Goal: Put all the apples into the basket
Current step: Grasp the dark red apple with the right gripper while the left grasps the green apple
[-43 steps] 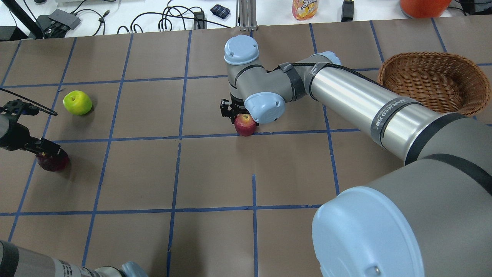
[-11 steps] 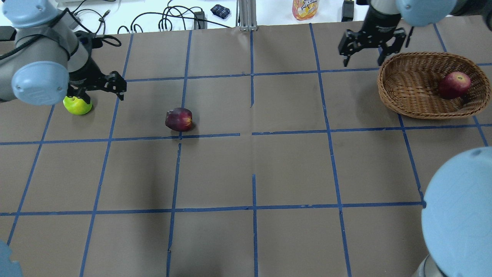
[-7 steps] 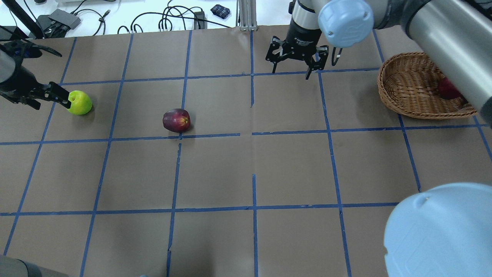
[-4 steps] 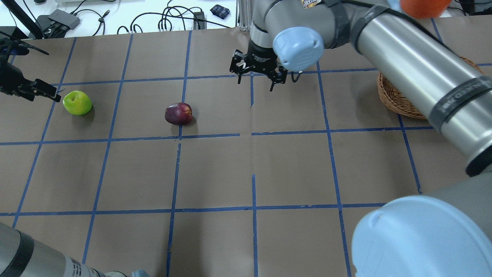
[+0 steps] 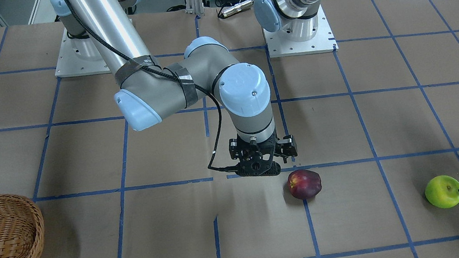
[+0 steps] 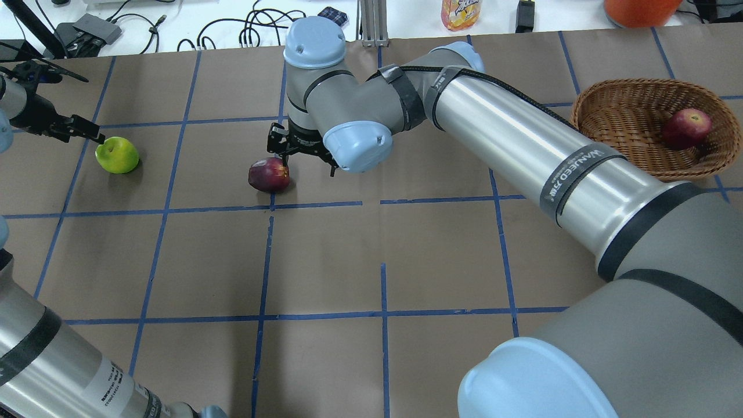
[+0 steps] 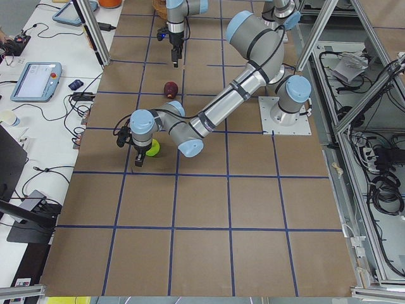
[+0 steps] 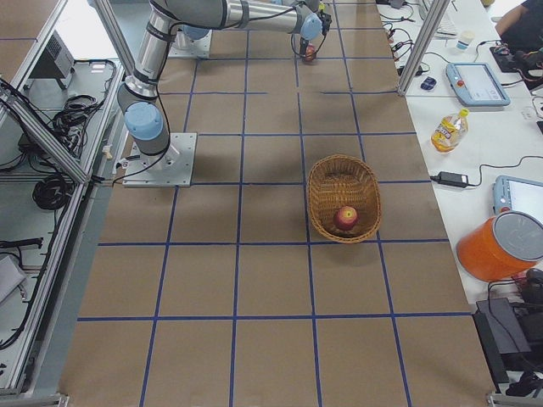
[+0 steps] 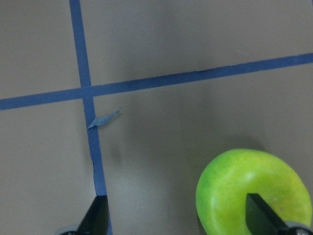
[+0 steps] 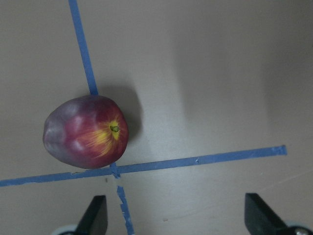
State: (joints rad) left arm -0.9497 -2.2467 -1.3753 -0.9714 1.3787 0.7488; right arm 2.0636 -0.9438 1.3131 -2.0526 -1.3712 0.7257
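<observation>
The red apple lies in the wicker basket at the far right, also shown in the exterior right view. The maroon apple lies on the table left of centre. My right gripper is open just beside and above it; in the right wrist view the apple sits toward the left fingertip, not between the jaws. The green apple lies at the far left. My left gripper is open next to it; in the left wrist view the apple lies under the right fingertip.
The table is brown paper with a blue tape grid. The right arm's long link stretches from the near right across the table's middle. Cables, a bottle and an orange container lie beyond the far edge.
The red apple went from my right gripper into the basket and the maroon apple moved to left of centre. The open right gripper then swept left to the maroon apple. The left gripper stays by the green apple.
</observation>
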